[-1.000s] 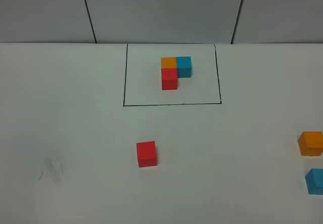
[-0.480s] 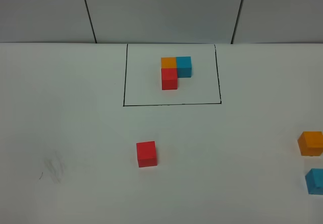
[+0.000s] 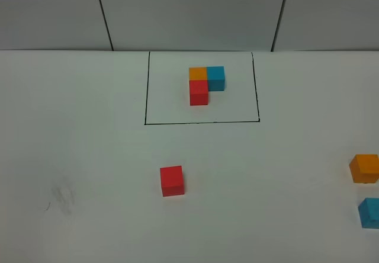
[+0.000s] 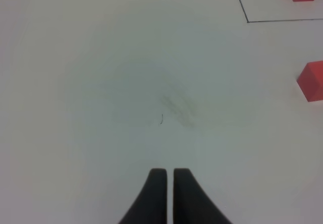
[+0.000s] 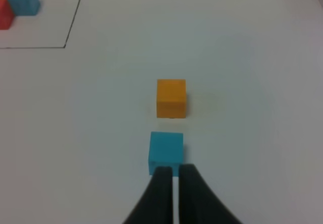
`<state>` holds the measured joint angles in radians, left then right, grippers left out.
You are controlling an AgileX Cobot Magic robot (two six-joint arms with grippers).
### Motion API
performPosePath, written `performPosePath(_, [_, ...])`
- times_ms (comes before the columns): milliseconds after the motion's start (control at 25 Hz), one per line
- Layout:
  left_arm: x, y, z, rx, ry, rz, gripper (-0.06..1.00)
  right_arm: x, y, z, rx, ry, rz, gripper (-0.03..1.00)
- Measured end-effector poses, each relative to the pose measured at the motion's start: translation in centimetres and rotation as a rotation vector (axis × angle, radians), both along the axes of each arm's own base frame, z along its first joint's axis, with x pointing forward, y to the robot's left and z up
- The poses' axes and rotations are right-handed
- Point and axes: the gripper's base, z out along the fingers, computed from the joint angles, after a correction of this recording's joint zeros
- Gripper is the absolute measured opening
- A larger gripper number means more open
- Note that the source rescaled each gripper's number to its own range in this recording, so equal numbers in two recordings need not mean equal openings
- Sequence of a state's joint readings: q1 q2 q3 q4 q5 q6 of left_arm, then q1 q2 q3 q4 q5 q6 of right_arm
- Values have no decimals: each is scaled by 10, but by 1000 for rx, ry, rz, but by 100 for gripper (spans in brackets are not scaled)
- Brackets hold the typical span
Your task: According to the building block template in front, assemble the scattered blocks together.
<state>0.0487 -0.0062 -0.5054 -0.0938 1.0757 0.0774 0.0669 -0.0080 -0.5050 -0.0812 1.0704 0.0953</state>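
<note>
Scattered blocks [image 3: 172,180] are spread over the white table [image 3: 89,156]. The red block [image 3: 172,180] is set alone near the middle, in front of the black outline [image 3: 201,122]. The orange block [image 3: 364,168] and the teal block [image 3: 370,212] are placed near each other but apart at the right edge of the high view, where the teal one is partly cut off. The template [image 3: 204,84] is found inside the outline: orange and teal cubes are joined side by side, and a red cube is joined in front of the orange one. The left gripper [image 4: 170,172] is clenched with nothing held, over bare table close to a faint grey smudge [image 4: 176,105]. The right gripper [image 5: 175,169] is likewise clenched and empty. Its tips are seen at the near edge of the teal block, but are well above it.
</note>
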Motion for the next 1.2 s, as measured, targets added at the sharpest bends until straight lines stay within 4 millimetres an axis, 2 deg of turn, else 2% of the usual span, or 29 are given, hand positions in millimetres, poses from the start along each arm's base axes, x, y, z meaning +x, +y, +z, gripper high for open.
performPosePath(640, [0,0,0,-1,0,1,0,0,0,0,-2,0,0,0])
performPosePath(760, [0,0,0,-1,0,1,0,0,0,0,-36,0,15,6])
performPosePath(920, [0,0,0,-1,0,1,0,0,0,0,-82,1,38,28])
performPosePath(1120, [0,0,0,-1,0,1,0,0,0,0,-85,0,43,70])
performPosePath(1200, [0,0,0,-1,0,1,0,0,1,0,-80,0,47,80])
